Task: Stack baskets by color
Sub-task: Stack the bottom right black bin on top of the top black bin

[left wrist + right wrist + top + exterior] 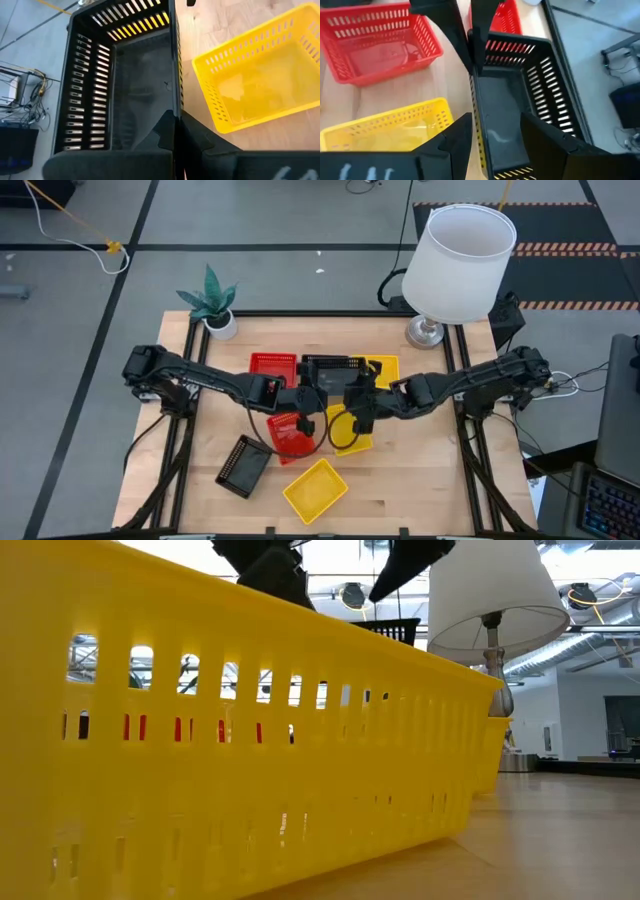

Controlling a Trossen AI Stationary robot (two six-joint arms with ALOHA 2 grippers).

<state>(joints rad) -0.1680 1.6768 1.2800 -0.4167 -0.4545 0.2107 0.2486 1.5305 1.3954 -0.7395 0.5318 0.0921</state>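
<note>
Over the middle of the counter (420,500), both arms meet at a black basket (333,367) that sits toward the far edge, with a red basket (272,365) at one side and a yellow one (384,366) at the other. The left gripper (176,120) has its jaws pressed together on one rim of the black basket, pinching the wall. The right gripper (495,125) straddles the same rim with its jaws spread, one finger inside and one outside. A second red basket (290,434) lies under the left arm, beside a second yellow basket (350,430) under the right gripper. Nearer the front edge, a third yellow basket (315,489) and another black basket (243,465) lie apart, each turned askew. A potted plant (212,300) and a white lamp (458,265) stand at the far corners.
</note>
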